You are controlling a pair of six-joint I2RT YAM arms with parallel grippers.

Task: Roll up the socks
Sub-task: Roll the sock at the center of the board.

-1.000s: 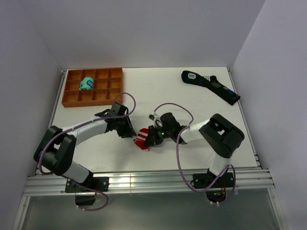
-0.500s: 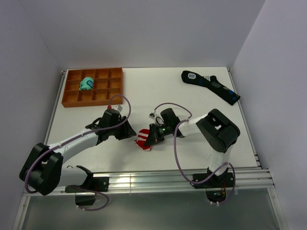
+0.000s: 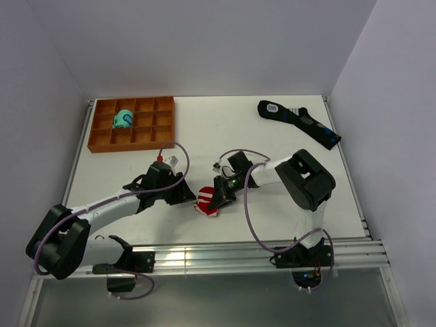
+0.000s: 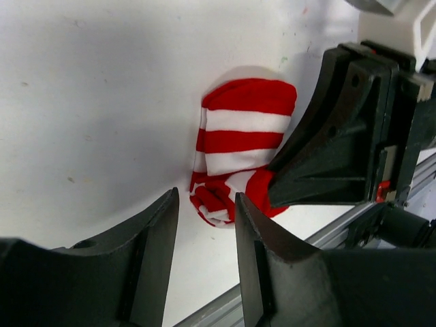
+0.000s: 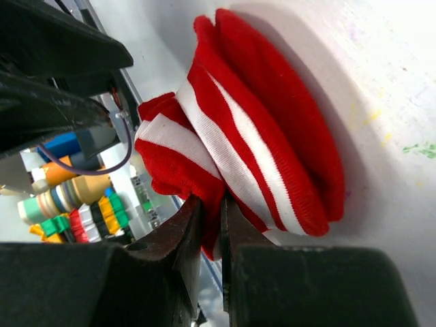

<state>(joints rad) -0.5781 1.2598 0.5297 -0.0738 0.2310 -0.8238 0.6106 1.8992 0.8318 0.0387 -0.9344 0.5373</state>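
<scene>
The red and white striped socks [image 3: 206, 201] lie bunched near the table's front middle; they also show in the left wrist view [image 4: 240, 138] and in the right wrist view [image 5: 252, 146]. My right gripper [image 3: 216, 195] is shut on the socks' lower edge, with a fold of fabric pinched between its jaws [image 5: 212, 221]. My left gripper [image 3: 188, 195] sits just left of the socks, open and empty, with its fingertips [image 4: 203, 211] a short way from the rolled end.
An orange compartment tray [image 3: 131, 123] at the back left holds a teal sock bundle [image 3: 123, 119]. A long black sock with blue patches [image 3: 298, 122] lies at the back right. The table's metal front rail [image 3: 204, 257] runs close below the socks.
My left arm has swung outward at the elbow, while its gripper has stayed near the socks' left side. The right gripper and the socks have barely moved.
</scene>
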